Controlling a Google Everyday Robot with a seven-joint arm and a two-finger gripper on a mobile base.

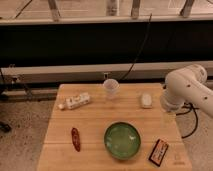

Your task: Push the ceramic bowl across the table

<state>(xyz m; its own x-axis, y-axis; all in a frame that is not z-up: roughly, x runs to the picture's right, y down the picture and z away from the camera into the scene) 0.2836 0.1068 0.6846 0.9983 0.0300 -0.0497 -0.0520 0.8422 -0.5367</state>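
The ceramic bowl, round, glossy green and empty, sits upright near the front edge of the light wooden table, slightly right of centre. My white arm reaches in from the right, and its rounded joint hangs over the table's right edge, behind and to the right of the bowl. The gripper itself is out of view, with its jaws standing wide. Nothing touches the bowl.
A translucent white cup stands at the back centre. A white bottle lies at the back left and a small white object at the back right. A red-brown item lies front left, and a dark packet just right of the bowl.
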